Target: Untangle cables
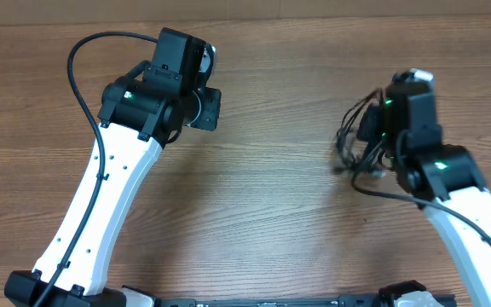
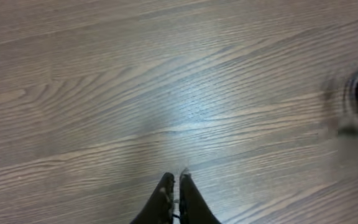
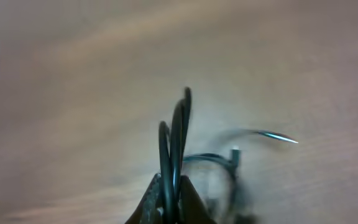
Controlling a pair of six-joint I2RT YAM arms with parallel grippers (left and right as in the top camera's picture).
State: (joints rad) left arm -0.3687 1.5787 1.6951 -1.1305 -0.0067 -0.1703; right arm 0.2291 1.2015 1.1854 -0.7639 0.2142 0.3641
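Cables [image 1: 358, 136]: a bunch of thin black cords at the right side of the table [image 1: 262, 213], pinched by the right gripper [image 3: 171, 190].

Right wrist view: the jaws are closed on several strands, which rise as narrow upright loops from between the fingertips. Beside them a further loop and a small plug end [image 3: 235, 151] show, blurred, above the wood.

Overhead view: the bunch sits just left of the wrist of the right arm [image 1: 467, 213], its loops fanning towards the middle of the table. Whether it touches the wood cannot be told.

Left gripper [image 2: 176, 182]: jaws nearly shut, over bare wood and well apart from the bunch.

Left wrist view: part of the cables appears, blurred, at the right edge.

Overhead, the left arm [image 1: 109, 179] reaches to the upper left of the table.
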